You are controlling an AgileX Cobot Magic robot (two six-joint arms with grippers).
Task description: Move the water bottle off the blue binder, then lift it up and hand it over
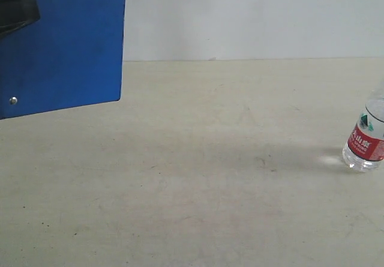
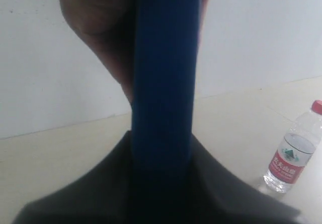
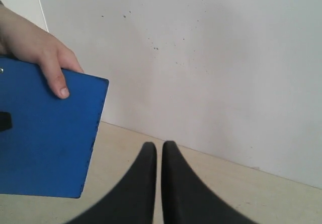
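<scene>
The blue binder (image 1: 66,45) hangs in the air at the upper left, well above the table, with a silver rivet near its lower corner. My left gripper (image 2: 162,138) is shut on the binder (image 2: 163,58), seen edge-on; one black finger (image 1: 18,12) lies across its cover. A person's hand (image 3: 45,58) grips the binder's (image 3: 45,143) upper edge. The water bottle (image 1: 366,141) stands upright on the table at the far right, apart from the binder and cut off by the frame edge; its red cap shows in the left wrist view (image 2: 292,156). My right gripper (image 3: 159,148) is shut and holds nothing.
The beige table (image 1: 198,177) stretches between the binder and the bottle, with a white wall (image 1: 252,15) behind it. The person's hand (image 2: 100,27) sits behind the binder in the left wrist view.
</scene>
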